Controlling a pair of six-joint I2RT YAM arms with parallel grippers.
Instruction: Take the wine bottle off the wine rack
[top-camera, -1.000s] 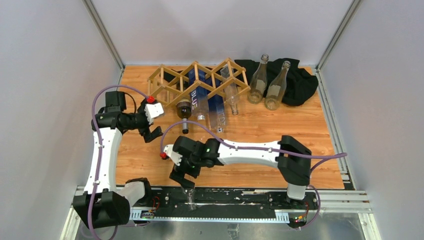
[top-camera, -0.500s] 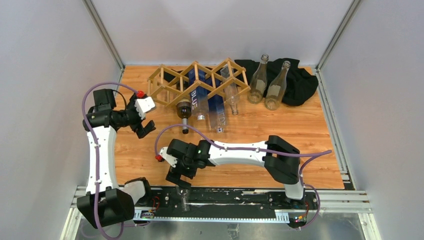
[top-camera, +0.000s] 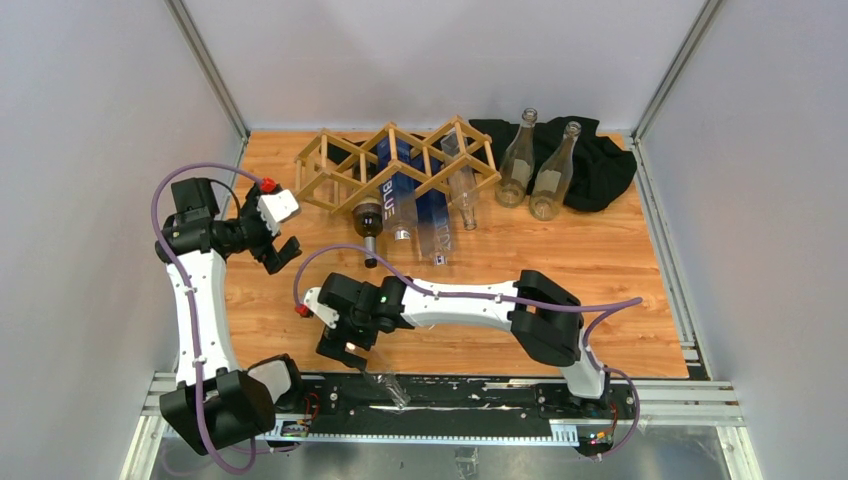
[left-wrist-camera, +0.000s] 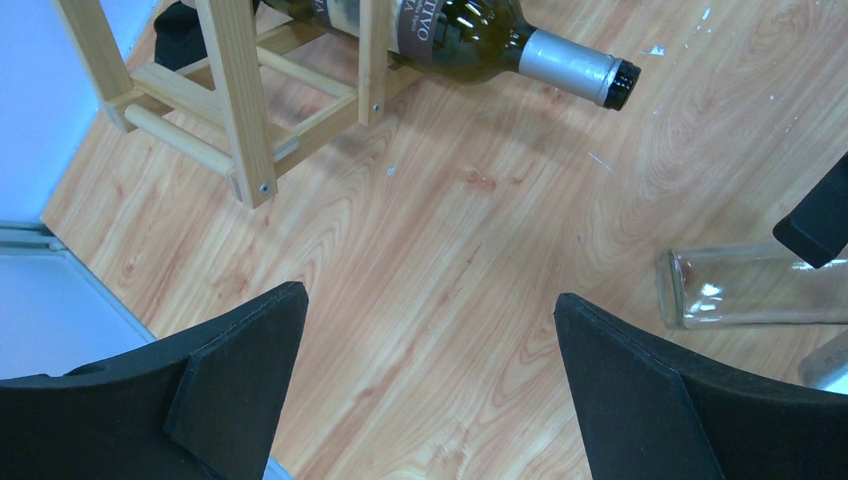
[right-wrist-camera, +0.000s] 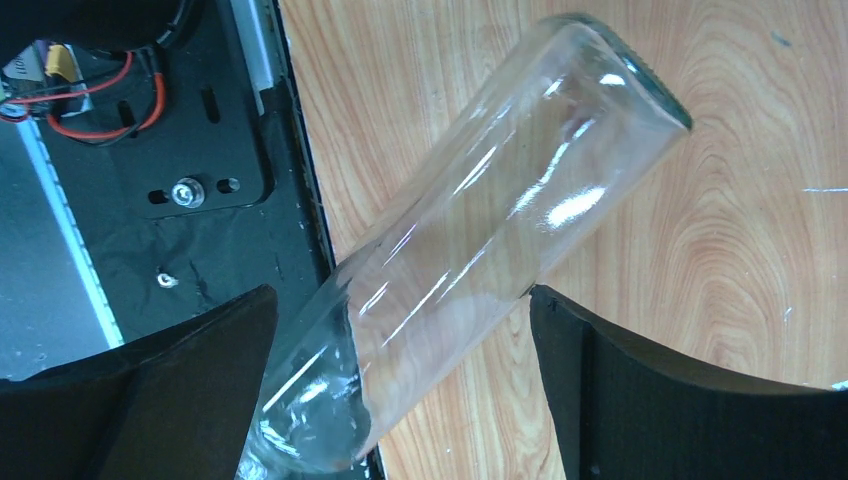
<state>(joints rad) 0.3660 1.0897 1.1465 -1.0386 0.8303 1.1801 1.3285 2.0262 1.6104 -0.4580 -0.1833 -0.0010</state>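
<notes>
A clear glass wine bottle (right-wrist-camera: 480, 230) lies slanted over the table's near edge, its neck end over the black rail; it also shows faintly in the top view (top-camera: 386, 384). My right gripper (right-wrist-camera: 400, 295) hangs over it, open, one finger on each side of the body; in the top view this gripper (top-camera: 343, 350) is at the front left. The wooden wine rack (top-camera: 400, 160) stands at the back with a dark bottle (top-camera: 368, 218) and clear ones in it. My left gripper (top-camera: 281, 254) is open and empty over bare wood, left of the rack (left-wrist-camera: 245, 100).
Two clear bottles (top-camera: 518, 160) stand at the back right by a black cloth (top-camera: 600, 165). The dark bottle's neck (left-wrist-camera: 575, 68) sticks out of the rack towards the front. The black base rail (top-camera: 450, 395) runs along the near edge. Grey walls close both sides.
The right arm has shifted left and its jaws have spread slightly; the clear bottle now lies more slanted at the edge. The left arm has drawn back to the left, away from the rack.
</notes>
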